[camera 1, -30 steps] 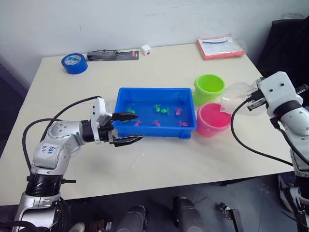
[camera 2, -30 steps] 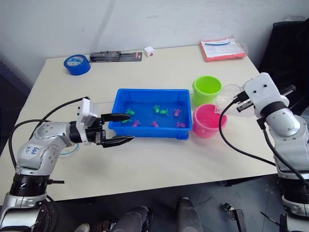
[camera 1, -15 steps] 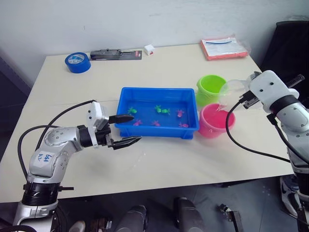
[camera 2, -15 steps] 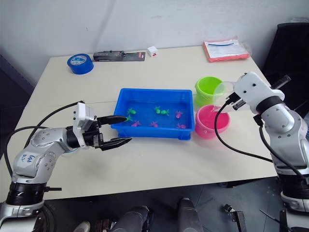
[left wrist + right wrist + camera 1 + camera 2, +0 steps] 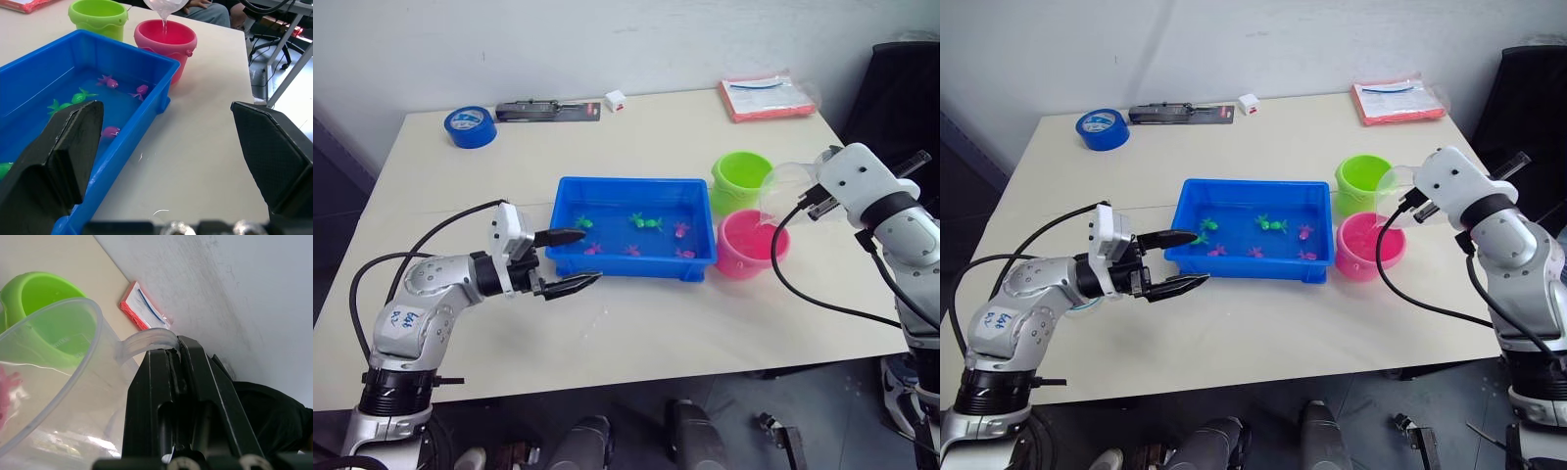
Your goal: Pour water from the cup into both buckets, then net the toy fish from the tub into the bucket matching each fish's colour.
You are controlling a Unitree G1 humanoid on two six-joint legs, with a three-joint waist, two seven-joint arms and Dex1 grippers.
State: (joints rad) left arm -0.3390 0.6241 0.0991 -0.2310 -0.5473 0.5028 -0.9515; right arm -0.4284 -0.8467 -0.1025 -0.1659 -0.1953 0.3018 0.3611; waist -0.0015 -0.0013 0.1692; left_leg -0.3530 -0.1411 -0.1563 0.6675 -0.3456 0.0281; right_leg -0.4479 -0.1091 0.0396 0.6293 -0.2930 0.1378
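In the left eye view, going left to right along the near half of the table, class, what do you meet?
Left tool → tub → pink bucket → cup, tipped over that bucket in the right tool.

You have the tub [image 5: 632, 240] in the middle of the table [image 5: 656, 333], with the toy fish [image 5: 646, 223] lying in it. To the right of the tub stand the two buckets [image 5: 751, 244], just beside each other, one [image 5: 741, 181] behind the other. The cup [image 5: 786, 186] is held tilted above the front bucket, in the right gripper [image 5: 177, 352]. The left gripper [image 5: 570, 260] is at the front left corner of the tub. At the far left of the table you see a tape roll [image 5: 469, 126], at the far right a packet [image 5: 765, 97].
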